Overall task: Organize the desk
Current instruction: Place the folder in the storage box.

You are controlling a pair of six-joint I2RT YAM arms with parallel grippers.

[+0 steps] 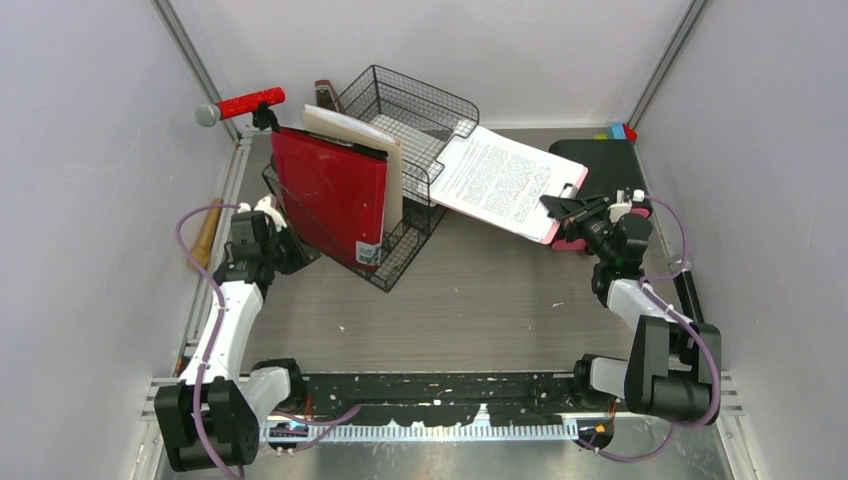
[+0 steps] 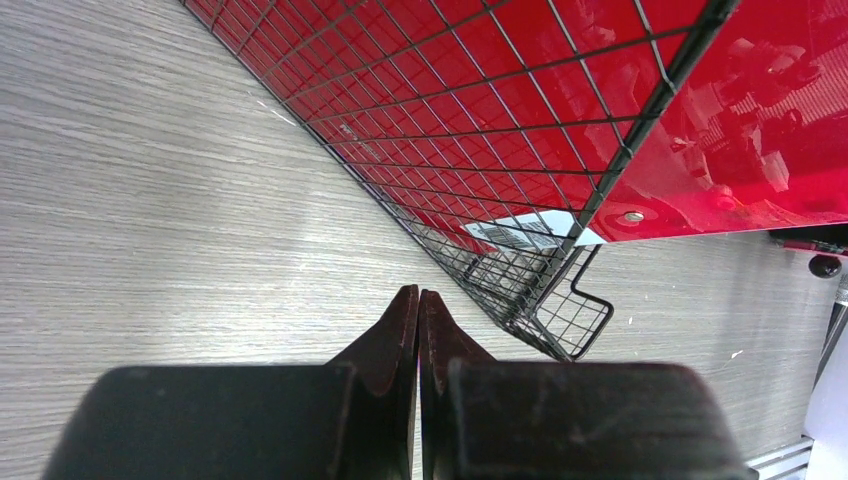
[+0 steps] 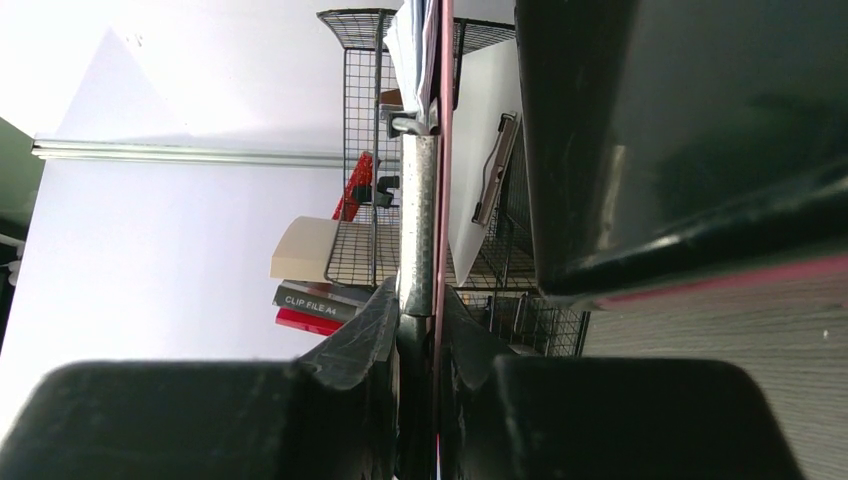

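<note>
- The left hand [image 2: 418, 300] has its fingers pressed together with nothing between them.
- It hovers low over the table [image 2: 150, 200], tips pointing at the near corner of the rack [image 2: 560, 320] and just short of the wire.
- Behind that mesh a red folder [image 2: 760, 100] fills the front tray. It stands on edge and leans away towards the back, with a white label at its lower corner.
- In the top view, pale folders [image 1: 390, 150] stand just behind the red one in the same rack.
- The right hand [image 3: 420, 300] is clamped on the clipboard [image 1: 505, 180] at its metal clip end, one finger on each side of the board.
- Its wrist camera sees the board edge-on, a thin pink line running away from the fingers towards the rack.
- The clipboard carries a printed sheet and is held off the table, slanting across the right half of the scene.
- Its far end reaches over the rack's right side; whether it touches the wire cannot be told.
- The clip end and the right hand sit above the front of a black drawer unit [image 1: 600, 160] in the far right corner.
- The table is the grey wood-grain surface under both arms, bare in front of the rack and bounded by pale walls.
</note>
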